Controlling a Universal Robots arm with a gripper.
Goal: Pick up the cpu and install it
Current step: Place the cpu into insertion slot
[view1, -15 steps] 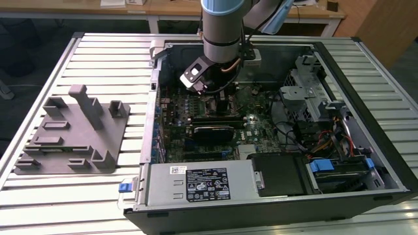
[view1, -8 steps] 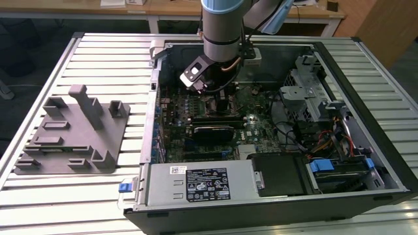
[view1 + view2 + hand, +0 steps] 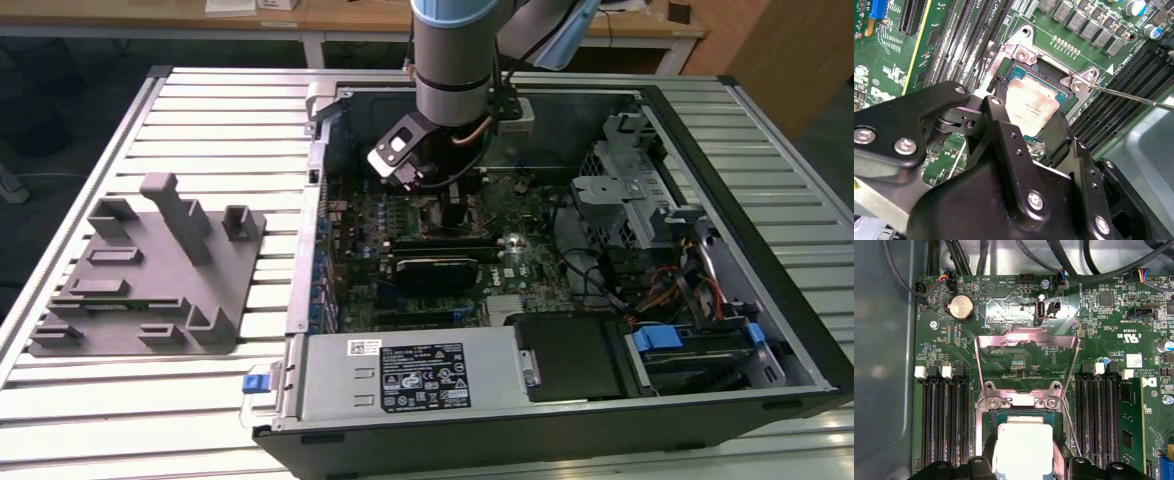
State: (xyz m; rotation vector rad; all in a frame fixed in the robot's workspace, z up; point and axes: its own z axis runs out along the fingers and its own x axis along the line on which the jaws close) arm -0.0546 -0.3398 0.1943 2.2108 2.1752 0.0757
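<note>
Black and bulky, the end effector (image 3: 1029, 122) hangs over the motherboard (image 3: 1104, 320), its 2 fingers (image 3: 1058, 131) closed against opposite edges of the cpu (image 3: 1030, 106). Slightly oblong, the cpu has its long axis parallel to the memory slots; its silver top faces up, edges square with the socket (image 3: 1019, 414) just beneath, whose load plate (image 3: 1026, 340) is swung open. In the exterior view the arm (image 3: 454, 60) stands at 12 o'clock in the open computer case (image 3: 561, 440); a grey fixture (image 3: 147, 270) sits on the tabletop (image 3: 174, 120) at 9 o'clock from it.
</note>
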